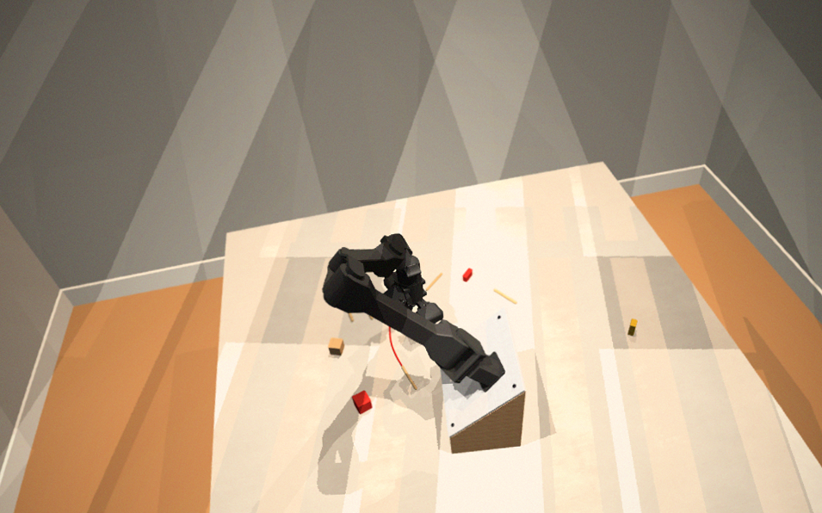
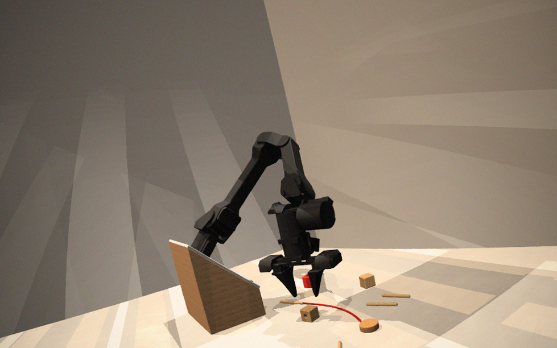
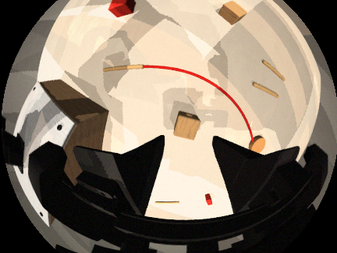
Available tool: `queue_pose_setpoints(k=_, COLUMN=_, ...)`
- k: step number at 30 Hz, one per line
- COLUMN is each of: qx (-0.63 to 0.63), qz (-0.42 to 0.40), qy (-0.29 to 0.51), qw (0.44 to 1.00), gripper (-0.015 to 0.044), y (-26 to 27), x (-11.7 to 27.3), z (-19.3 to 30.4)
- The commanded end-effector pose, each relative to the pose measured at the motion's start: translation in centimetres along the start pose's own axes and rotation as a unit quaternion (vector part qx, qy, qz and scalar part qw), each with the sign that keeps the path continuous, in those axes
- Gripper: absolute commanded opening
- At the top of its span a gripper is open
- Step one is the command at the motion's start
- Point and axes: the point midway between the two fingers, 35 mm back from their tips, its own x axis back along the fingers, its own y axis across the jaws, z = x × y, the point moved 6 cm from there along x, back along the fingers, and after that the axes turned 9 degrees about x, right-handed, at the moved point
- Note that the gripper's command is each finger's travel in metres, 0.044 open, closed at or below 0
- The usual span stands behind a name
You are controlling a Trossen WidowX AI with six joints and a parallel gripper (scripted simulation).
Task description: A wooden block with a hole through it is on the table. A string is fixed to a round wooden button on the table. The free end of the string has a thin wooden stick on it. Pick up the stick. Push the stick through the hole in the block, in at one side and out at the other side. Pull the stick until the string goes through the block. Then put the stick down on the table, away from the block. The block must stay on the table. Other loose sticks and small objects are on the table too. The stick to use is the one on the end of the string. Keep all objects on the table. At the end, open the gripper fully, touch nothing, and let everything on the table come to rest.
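The wooden block [image 2: 309, 313] [image 3: 187, 126] stands on the table, with a hole opening in one side; the arm hides it in the top view. The thin stick [image 1: 409, 379] [image 2: 288, 301] [image 3: 121, 68] lies on the table near the robot's base. Its red string [image 1: 393, 350] [image 2: 328, 305] [image 3: 218, 89] curves around the block, outside it, to the round button [image 2: 368, 325] [image 3: 257, 144]. My gripper [image 2: 305, 295] [image 3: 189, 139] points down above the table near the block and stick. Its fingers are partly open and empty.
A red cube [image 1: 362, 401] [image 2: 307, 281] [image 3: 122, 7] and a plain wooden cube [image 1: 335, 346] [image 2: 366, 280] [image 3: 232, 12] lie beyond the string. Several loose sticks, a small red block [image 1: 467, 274] [image 3: 208, 199] and a yellow block [image 1: 632, 327] lie around. The wedge base [image 2: 231, 291] [image 3: 90, 121] stands near the stick.
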Motion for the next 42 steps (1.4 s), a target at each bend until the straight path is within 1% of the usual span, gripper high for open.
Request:
queue_pose_setpoints(k=1, qx=0.0, qz=0.0, qy=0.0, qw=1.0, gripper=0.0239, y=0.0, x=0.0, z=0.0)
queue_pose_setpoints(k=5, qx=0.0, qz=0.0, qy=0.0, qw=1.0, gripper=0.0239, y=0.0, x=0.0, z=0.0)
queue_pose_setpoints(k=14, qx=0.0, qz=0.0, qy=0.0, qw=1.0, gripper=0.0003, y=0.0, x=0.0, z=0.0)
queue_pose_setpoints(k=15, qx=0.0, qz=0.0, qy=0.0, qw=1.0, gripper=0.0, y=0.0, x=0.0, z=0.0)
queue_pose_setpoints(k=33, qx=0.0, qz=0.0, qy=0.0, qw=1.0, gripper=0.0, y=0.0, x=0.0, z=0.0)
queue_pose_setpoints(k=42, qx=0.0, qz=0.0, qy=0.0, qw=1.0, gripper=0.0236, y=0.0, x=0.0, z=0.0)
